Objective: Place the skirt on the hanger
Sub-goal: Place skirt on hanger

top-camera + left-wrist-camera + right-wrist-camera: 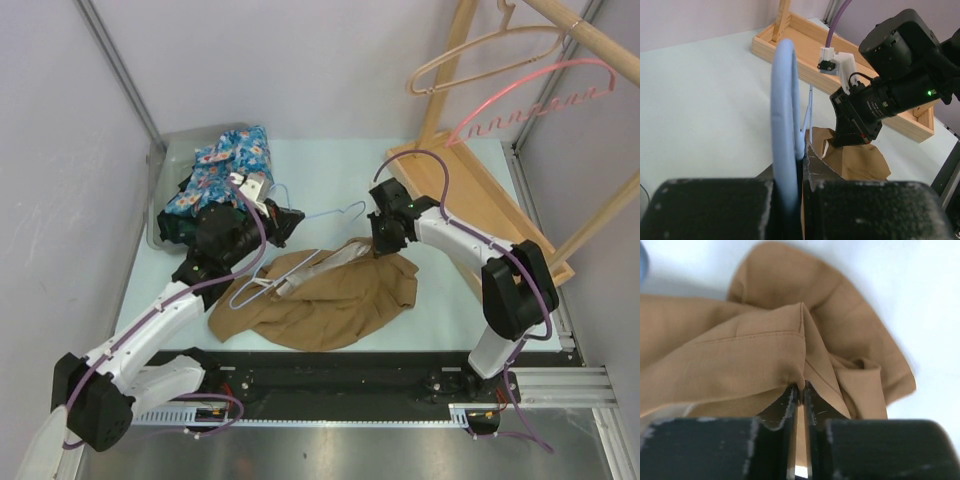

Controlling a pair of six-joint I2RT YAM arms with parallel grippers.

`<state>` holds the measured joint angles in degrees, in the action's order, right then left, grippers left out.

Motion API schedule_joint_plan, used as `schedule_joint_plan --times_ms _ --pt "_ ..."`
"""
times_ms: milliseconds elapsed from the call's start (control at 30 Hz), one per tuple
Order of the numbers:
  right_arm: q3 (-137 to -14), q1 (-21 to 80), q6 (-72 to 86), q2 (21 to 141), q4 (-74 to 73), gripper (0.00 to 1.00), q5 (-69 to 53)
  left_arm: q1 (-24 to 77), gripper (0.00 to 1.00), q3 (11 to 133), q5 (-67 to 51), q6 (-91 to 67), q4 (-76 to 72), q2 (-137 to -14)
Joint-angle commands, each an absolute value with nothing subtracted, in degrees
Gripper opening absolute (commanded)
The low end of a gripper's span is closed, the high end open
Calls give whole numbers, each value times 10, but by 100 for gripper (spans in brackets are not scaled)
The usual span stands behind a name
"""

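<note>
The tan skirt [330, 300] lies crumpled on the pale table in front of both arms. A light blue wire hanger [300, 255] runs across its upper left part, with the hook [350, 210] pointing to the back. My left gripper [278, 225] is shut on the hanger [786, 100] close to the hook, and the wire stands up between its jaws [802, 160]. My right gripper [385, 243] sits at the skirt's upper right edge. In the right wrist view its jaws [801, 388] pinch a seamed fold of the skirt [760, 350].
A clear bin [158, 190] with floral and dark clothes [228, 165] stands at the back left, just behind my left arm. A wooden rack [480, 190] at the back right carries a pink hanger [540, 100] and a beige hanger [480, 55]. Walls close in on both sides.
</note>
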<state>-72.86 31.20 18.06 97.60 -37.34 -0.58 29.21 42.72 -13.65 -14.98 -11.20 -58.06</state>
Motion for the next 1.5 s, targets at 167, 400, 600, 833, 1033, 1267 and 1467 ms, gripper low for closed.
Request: schedule_joint_plan --times_ms 167,400,600,833,1033,1267,1467 --pt "-720 345 205 886 -371 48 93 306 0 433 -134 -126 -114 -561" --pt "-720 401 157 816 -316 44 117 312 0 435 -61 -140 -98 -553" --pt "-727 420 131 830 -283 37 92 318 0 443 -41 -150 -91 -556" --pt "-744 417 224 874 -326 37 88 319 0 445 -40 -141 -80 -558" --pt "-749 418 273 898 -309 43 74 319 0 439 -40 -136 -83 -555" --pt "-753 414 317 923 -311 45 81 320 0 437 -47 -138 -91 -554" --pt "-760 406 346 952 -314 37 103 321 0 439 -53 -135 -93 -554"
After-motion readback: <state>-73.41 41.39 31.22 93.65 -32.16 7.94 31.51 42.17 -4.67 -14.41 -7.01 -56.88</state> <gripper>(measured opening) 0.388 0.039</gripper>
